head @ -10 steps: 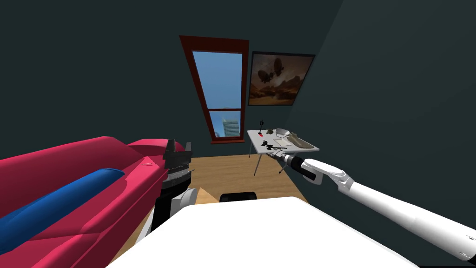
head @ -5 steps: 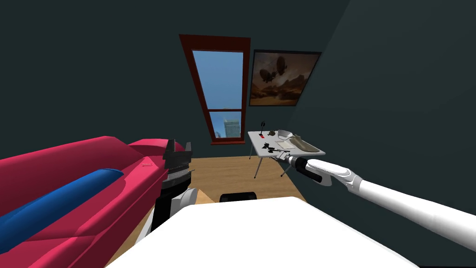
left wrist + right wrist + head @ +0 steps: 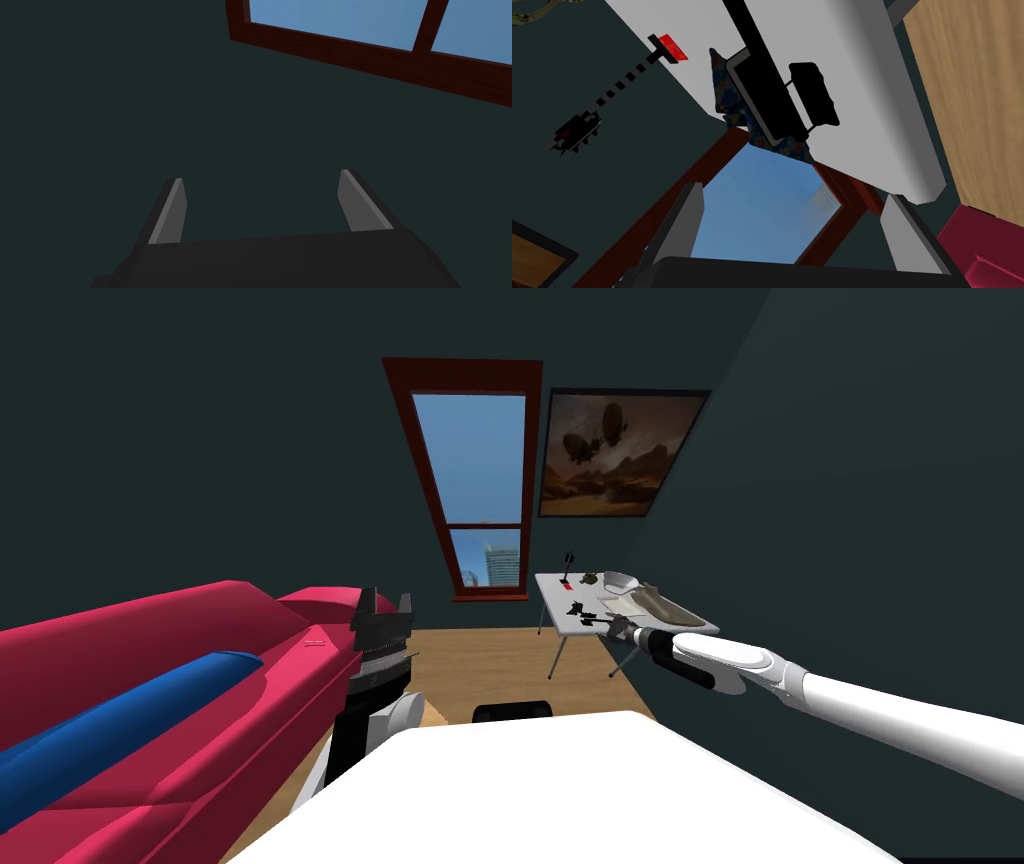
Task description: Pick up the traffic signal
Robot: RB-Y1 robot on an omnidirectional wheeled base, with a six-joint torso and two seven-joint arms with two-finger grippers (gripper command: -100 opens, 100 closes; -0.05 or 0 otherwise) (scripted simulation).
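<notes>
Right gripper spread wide, arm outstretched to white table, traffic signal beyond; left gripper spread.

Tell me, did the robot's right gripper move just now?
Yes. The right gripper has reached forward, from just short of the white table at its near edge to over its top.
</notes>
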